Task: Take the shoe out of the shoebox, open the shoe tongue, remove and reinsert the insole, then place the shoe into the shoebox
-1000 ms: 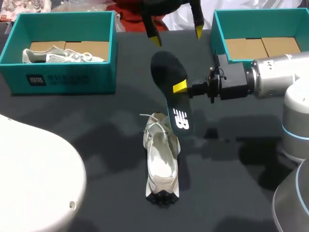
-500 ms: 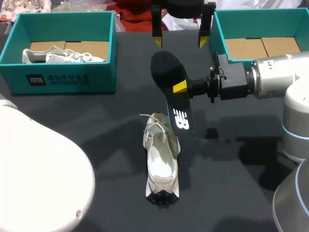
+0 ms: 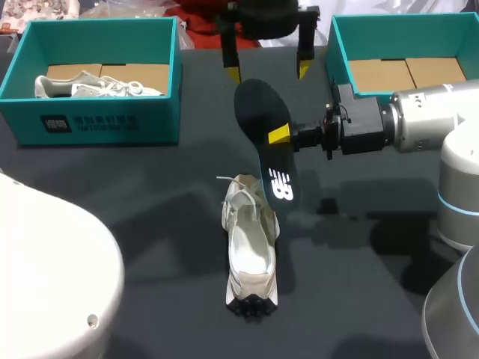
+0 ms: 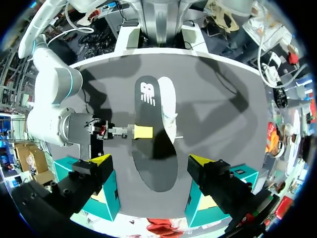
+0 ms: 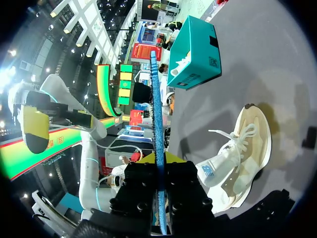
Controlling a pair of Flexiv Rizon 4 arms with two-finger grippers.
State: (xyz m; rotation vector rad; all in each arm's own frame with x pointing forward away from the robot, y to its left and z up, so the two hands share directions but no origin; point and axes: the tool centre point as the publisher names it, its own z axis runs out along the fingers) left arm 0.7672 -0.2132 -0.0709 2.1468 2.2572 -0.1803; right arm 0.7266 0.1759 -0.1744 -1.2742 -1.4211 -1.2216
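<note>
Right pincer (image 3: 278, 135) pinching insole (image 3: 258, 111), shoe (image 3: 251, 254) on black table (image 3: 157, 198)

The shoe (image 3: 251, 254) is lying mid-table, the insole (image 3: 262, 123) hanging just behind it, between the left box (image 3: 105, 120) and right box (image 3: 340, 56).

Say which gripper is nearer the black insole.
Right. The right gripper is shut on the insole at its edge; the left gripper is open at its far end, fingers to either side, not touching.
</note>
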